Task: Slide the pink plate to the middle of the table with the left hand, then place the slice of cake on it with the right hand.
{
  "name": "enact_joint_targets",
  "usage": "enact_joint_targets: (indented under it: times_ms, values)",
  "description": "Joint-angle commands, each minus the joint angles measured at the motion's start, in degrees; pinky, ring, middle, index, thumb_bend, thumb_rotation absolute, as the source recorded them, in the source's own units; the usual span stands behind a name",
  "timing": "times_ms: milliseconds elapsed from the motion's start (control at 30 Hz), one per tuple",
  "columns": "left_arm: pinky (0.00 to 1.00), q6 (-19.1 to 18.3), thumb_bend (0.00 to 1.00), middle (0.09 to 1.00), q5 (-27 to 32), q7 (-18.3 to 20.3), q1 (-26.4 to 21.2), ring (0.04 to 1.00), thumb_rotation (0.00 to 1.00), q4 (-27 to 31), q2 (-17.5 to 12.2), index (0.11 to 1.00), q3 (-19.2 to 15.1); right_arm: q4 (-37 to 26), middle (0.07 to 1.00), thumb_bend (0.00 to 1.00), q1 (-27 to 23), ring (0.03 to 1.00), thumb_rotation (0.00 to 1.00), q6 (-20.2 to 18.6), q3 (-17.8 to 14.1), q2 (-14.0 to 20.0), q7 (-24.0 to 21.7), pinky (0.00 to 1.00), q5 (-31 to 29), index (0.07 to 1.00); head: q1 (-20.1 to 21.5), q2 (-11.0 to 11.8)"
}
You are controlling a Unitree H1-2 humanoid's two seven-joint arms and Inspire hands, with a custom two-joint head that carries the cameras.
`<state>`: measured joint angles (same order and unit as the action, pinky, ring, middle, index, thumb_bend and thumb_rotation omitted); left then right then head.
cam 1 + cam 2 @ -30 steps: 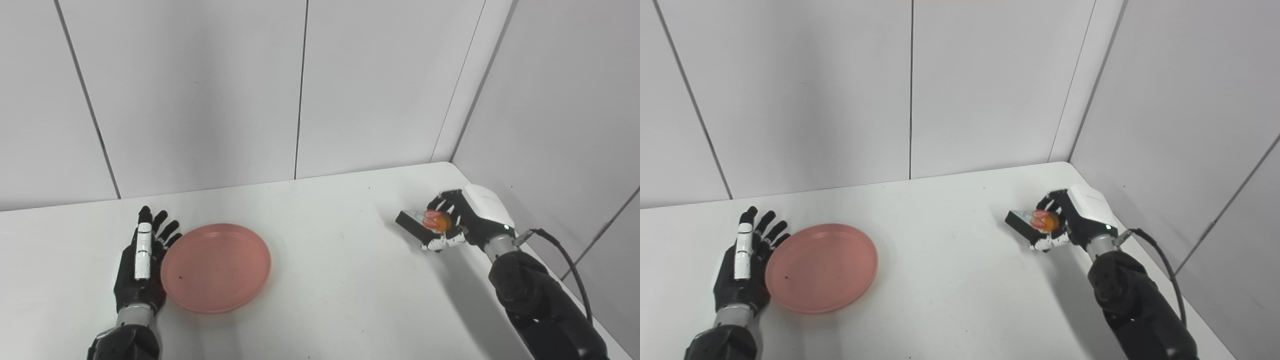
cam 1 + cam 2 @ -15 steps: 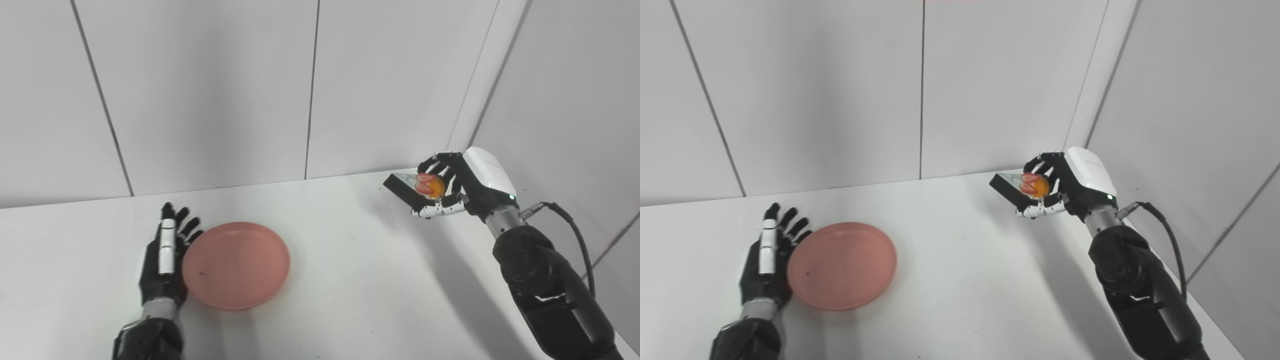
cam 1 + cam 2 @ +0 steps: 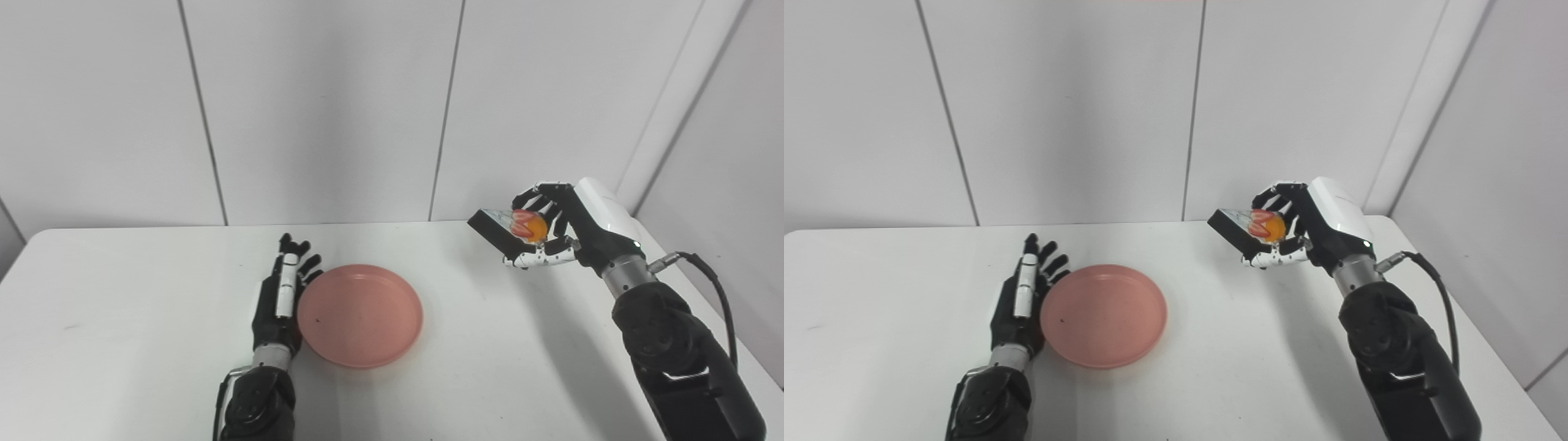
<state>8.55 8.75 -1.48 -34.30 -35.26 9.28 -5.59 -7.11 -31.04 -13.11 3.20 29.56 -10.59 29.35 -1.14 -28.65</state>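
Now pink plate (image 3: 360,314) is seen near table (image 3: 122,343) middle, flat open left hand (image 3: 278,304) against its rim; cake slice (image 3: 511,233) is held aloft, grasped by right hand (image 3: 566,229); placement remains

A white table (image 3: 122,318) stands in a corner of pale grey panelled walls (image 3: 324,110).
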Motion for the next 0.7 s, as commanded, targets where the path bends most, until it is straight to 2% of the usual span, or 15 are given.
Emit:
enact_joint_targets:
  times_ms: [0, 267, 400, 533, 667]
  values:
    - [0.82, -1.9, 0.53, 0.920, -0.6, -2.0, 1.6, 0.858, 0.88, -3.5, 1.3, 1.000, 0.1, 0.1, 0.497, 0.51, -3.6, 0.386, 0.00, 3.3, 0.4, 0.0, 1.1, 0.31, -0.4, 0.537, -0.2, 0.0]
    - [0.80, -0.3, 0.55, 0.905, -1.3, -3.2, 0.9, 0.842, 0.87, -5.3, 1.8, 1.000, 0.0, 0.7, 0.482, 0.51, -7.3, 0.373, 0.00, 2.0, 6.4, -4.6, -0.7, 0.27, 2.7, 0.545, -2.0, 0.6]
    - [0.80, -0.5, 0.54, 0.900, -1.6, -3.6, 1.0, 0.838, 0.89, -5.1, 1.8, 1.000, 0.1, 2.1, 0.484, 0.51, -8.5, 0.386, 0.00, 2.5, 9.3, -6.4, -1.7, 0.29, 3.9, 0.536, -2.1, 0.7]
    - [0.78, -0.3, 0.56, 0.890, -1.9, -3.8, 1.0, 0.828, 0.89, -5.3, 1.8, 1.000, 0.2, 2.5, 0.481, 0.51, -8.6, 0.379, 0.00, 2.6, 11.0, -7.9, -2.2, 0.28, 4.6, 0.538, -2.3, 0.7]
    - [0.78, -0.4, 0.58, 0.891, -2.1, -3.8, 1.1, 0.829, 0.89, -5.0, 1.9, 1.000, 0.1, 3.1, 0.481, 0.52, -8.7, 0.398, 0.00, 2.6, 11.7, -9.3, -3.0, 0.32, 3.3, 0.527, -2.3, 0.7]
